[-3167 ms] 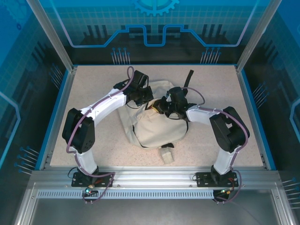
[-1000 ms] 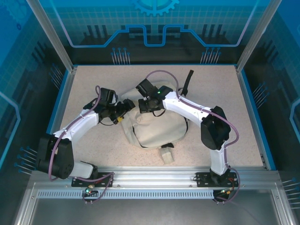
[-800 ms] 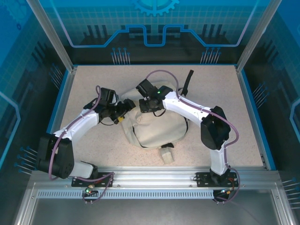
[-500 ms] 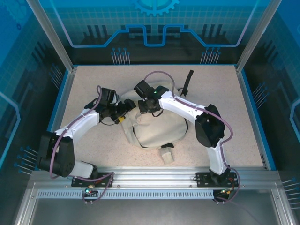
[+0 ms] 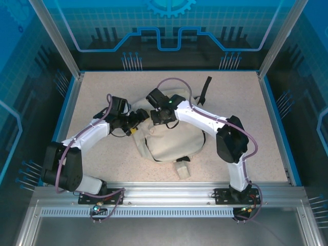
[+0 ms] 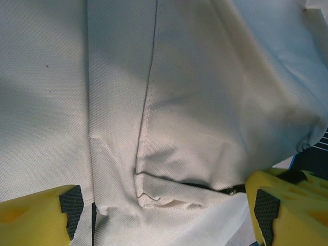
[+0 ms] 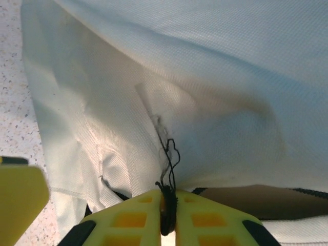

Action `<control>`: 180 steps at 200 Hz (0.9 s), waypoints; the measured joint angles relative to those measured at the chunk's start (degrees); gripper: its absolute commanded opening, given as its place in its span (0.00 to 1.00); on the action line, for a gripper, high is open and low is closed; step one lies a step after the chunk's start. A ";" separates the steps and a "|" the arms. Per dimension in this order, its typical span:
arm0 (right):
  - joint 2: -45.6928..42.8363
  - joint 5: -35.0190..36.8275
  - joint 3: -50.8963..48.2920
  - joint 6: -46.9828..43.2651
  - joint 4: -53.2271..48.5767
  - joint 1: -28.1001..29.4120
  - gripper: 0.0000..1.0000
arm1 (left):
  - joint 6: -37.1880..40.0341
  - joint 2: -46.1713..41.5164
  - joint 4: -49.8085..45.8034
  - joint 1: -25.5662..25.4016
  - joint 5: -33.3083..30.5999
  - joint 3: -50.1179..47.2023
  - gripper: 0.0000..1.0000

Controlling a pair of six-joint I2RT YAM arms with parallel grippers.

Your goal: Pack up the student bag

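Observation:
The student bag (image 5: 174, 143), a cream fabric backpack, lies in the middle of the table. My left gripper (image 5: 138, 117) is at its upper left edge, open. In the left wrist view the yellow fingers (image 6: 36, 218) stand wide apart over the cream fabric (image 6: 169, 102) and a black zip line (image 6: 205, 185). My right gripper (image 5: 160, 117) is right beside it at the bag's top. Its jaws (image 7: 168, 220) are shut on a black zip pull cord (image 7: 169, 154) that comes out of the bag's seam. The inside of the bag is hidden.
A black strap (image 5: 205, 87) trails from the bag toward the back of the table. A small cream block (image 5: 182, 169) lies just in front of the bag. Blue walls ring the speckled tabletop (image 5: 102, 92).
Since three seconds ago both grippers have moved left, the left one off the bag's top to its left edge. Over the last second the right arm shifted slightly left; the left barely moved.

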 measured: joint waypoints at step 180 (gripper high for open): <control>-6.69 -1.11 -6.95 -3.39 6.01 0.79 0.00 | -6.34 8.50 13.79 -0.26 9.94 -2.32 0.43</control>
